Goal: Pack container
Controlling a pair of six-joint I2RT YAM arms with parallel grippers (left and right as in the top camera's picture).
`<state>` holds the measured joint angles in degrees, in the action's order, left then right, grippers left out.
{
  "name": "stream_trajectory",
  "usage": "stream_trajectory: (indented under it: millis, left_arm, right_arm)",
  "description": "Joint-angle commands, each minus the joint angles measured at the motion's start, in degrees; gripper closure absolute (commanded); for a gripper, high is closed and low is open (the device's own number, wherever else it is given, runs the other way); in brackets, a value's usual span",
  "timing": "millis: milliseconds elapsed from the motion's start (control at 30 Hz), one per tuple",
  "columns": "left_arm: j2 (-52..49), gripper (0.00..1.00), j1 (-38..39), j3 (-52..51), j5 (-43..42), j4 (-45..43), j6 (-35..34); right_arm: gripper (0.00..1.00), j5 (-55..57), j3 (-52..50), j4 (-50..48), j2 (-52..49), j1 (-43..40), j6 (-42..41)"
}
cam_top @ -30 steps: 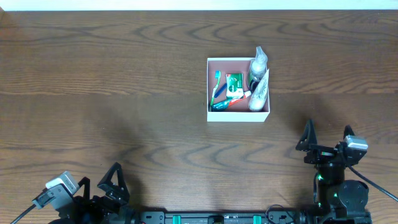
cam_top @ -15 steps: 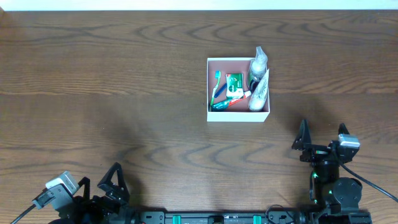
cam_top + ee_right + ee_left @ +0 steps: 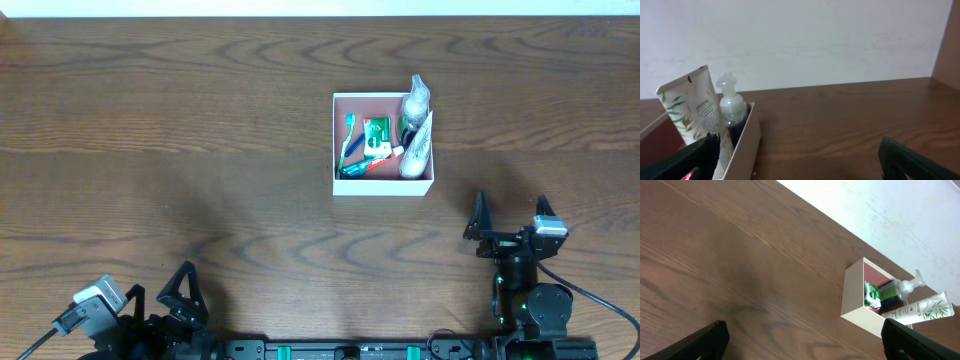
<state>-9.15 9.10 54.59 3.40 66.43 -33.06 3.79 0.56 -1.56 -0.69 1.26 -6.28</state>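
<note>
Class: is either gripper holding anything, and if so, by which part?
Nothing is held: the left gripper and the right gripper are both open and empty.

Dark brown wood-grain bench (image 3: 200, 150) fills the overhead view, evenly lit with soft sheen, its far edge meeting a plain, matte white wall (image 3: 805, 40) seen from both wrist cameras.

Even, soft light with faint shadows on the table (image 3: 200, 150); wrist views look slightly soft.
</note>
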Motion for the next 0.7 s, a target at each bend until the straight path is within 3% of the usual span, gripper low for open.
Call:
stream_trajectory:
  millis: [0,667]
  left_arm:
    - [0.2,0.02,-0.2,0.0,0.2,0.0,-0.3]
    - [0.2,0.02,-0.2,0.0,0.2,0.0,-0.3]
  right_arm:
    - [0.01,-1.1,-0.3,-0.4,0.4,0.4,2.1]
    - [0.01,-1.0,-0.3,5.6,0.4,0.2,4.9]
